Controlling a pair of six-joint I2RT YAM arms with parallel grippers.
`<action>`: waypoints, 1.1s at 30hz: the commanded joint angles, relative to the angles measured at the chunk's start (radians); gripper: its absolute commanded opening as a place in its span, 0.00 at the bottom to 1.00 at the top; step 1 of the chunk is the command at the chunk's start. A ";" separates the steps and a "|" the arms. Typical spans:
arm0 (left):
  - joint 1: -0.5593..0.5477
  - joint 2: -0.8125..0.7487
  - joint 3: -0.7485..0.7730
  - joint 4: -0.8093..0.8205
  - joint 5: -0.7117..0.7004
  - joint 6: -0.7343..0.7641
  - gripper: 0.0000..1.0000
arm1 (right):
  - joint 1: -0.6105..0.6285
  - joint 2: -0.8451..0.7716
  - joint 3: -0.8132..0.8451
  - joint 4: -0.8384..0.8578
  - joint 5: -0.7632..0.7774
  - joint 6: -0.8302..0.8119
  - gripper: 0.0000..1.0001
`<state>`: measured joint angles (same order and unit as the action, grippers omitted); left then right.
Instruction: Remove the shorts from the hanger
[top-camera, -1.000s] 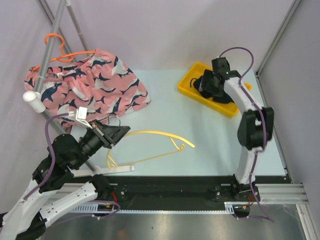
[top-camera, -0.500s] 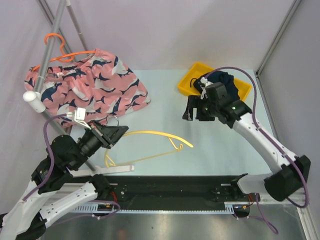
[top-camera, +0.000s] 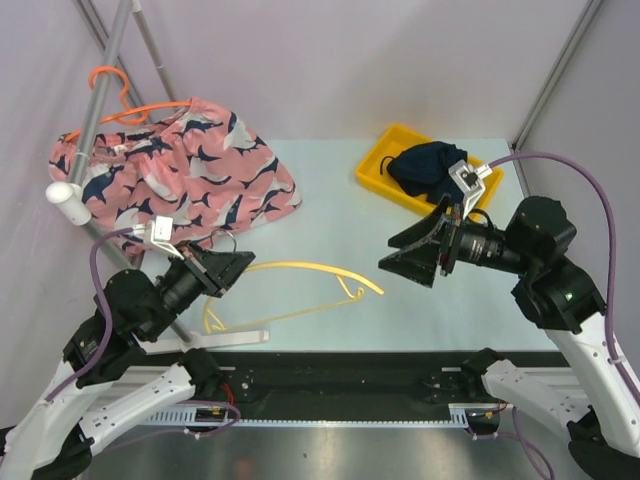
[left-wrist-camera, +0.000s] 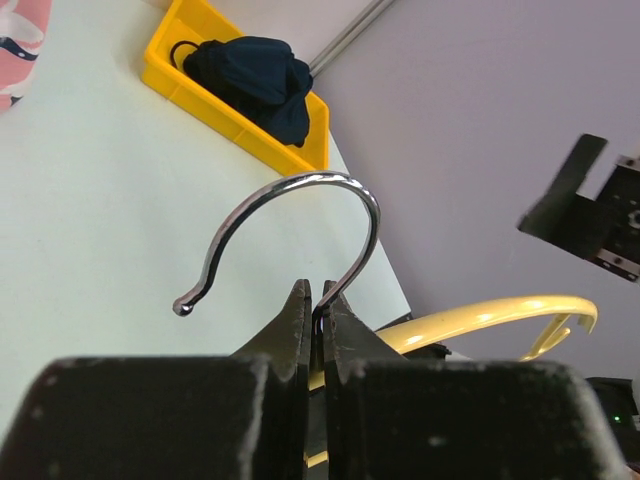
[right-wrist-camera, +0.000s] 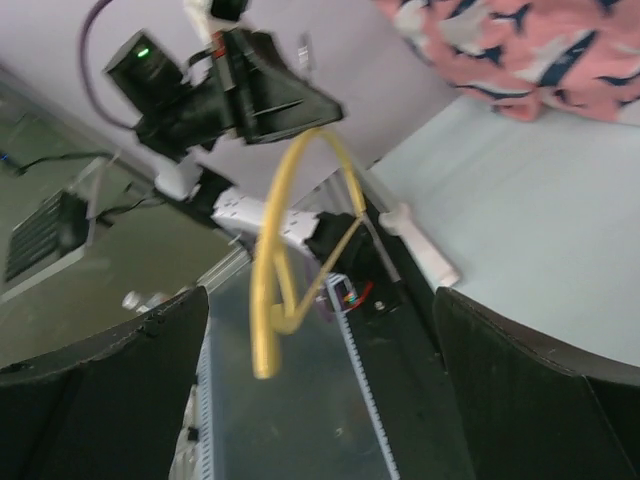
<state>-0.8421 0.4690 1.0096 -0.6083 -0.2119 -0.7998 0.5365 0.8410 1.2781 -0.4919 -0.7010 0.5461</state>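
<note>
Pale counter (top-camera: 330, 222). A bare yellow hanger (top-camera: 300, 266) is clamped in the left claw (top-camera: 235, 266); the right claw (top-camera: 397, 257) is spread wide. Shark-print shorts (top-camera: 190, 175) beyond are probably to be unhung next.

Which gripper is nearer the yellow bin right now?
Right. The right gripper hovers open just near-side of the yellow bin; the left gripper is across the table, shut on the hanger hook.

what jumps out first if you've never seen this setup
The pink shark-print fabric shorts draped on an orange hanger at the far left stand out most. Near centre, the left gripper pinches the metal hook of a bare yellow plastic hanger, while dark navy shorts sit bunched in a yellow bin far right.
</note>
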 joint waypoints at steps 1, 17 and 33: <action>0.000 0.014 -0.011 0.021 -0.033 0.031 0.01 | 0.080 -0.010 0.009 0.049 -0.131 0.066 1.00; 0.000 0.022 -0.014 0.004 -0.026 0.031 0.00 | 0.560 0.156 0.010 0.027 0.290 -0.052 0.69; 0.000 0.011 0.003 0.013 0.017 0.014 0.48 | 0.560 0.078 0.010 -0.141 0.814 -0.133 0.00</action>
<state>-0.8387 0.4885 0.9817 -0.6498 -0.2466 -0.7677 1.1099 0.9527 1.2739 -0.5976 -0.1883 0.4538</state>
